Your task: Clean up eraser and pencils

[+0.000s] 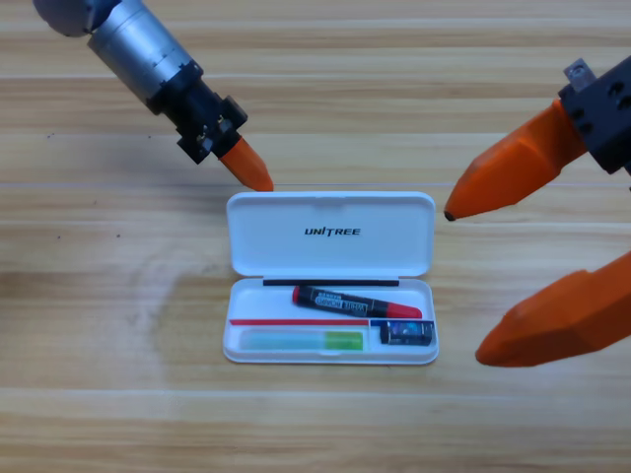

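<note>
The white case (286, 254) lies open in the middle of the table, lid folded back. In its tray lie the black pencil with red ends (355, 303), slightly slanted, the pale pencil with a lime-green end (296, 340) along the front, and the dark eraser (409, 333) in the front right corner. My left gripper (258, 179) reaches in from the top left. Its orange jaws show as one closed wedge, and the tip hovers just above the lid's far left corner. At the right edge, beside the case, my right gripper (465, 286) shows large, wide open and empty.
Bare wooden table surrounds the case on all sides. The left arm's grey body (138, 44) slants across the upper left corner.
</note>
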You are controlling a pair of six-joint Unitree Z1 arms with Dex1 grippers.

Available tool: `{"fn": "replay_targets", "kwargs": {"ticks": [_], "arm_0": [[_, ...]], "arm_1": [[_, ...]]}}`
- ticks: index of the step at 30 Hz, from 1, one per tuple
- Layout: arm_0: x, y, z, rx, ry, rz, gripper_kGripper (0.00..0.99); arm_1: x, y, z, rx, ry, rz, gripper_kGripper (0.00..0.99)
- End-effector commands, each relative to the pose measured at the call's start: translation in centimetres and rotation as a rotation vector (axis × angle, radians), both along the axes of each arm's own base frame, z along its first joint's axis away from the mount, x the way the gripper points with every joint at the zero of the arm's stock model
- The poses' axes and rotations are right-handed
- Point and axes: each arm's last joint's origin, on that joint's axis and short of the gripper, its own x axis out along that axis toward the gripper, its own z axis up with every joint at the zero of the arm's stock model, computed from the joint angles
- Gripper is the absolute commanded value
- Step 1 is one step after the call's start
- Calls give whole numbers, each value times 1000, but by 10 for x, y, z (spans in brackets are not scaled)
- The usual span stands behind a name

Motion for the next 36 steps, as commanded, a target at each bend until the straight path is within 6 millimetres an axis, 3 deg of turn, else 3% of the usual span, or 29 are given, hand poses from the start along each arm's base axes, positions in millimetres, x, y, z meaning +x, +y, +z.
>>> {"fn": "replay_targets", "kwargs": {"ticks": [1,17,28,36], "arm_0": [[-12,-24,-34,10,100,-53,0],[-32,-54,-46,42,134,-130,0],[-40,-56,-49,74,147,-148,0],[-53,-55,-37,82,141,-167,0]], "arm_1": [[-10,-6,-1,17,8,27,946],[-11,-6,1,23,12,28,946],[-11,-6,1,25,14,30,946],[-11,-6,1,26,18,28,946]]}}
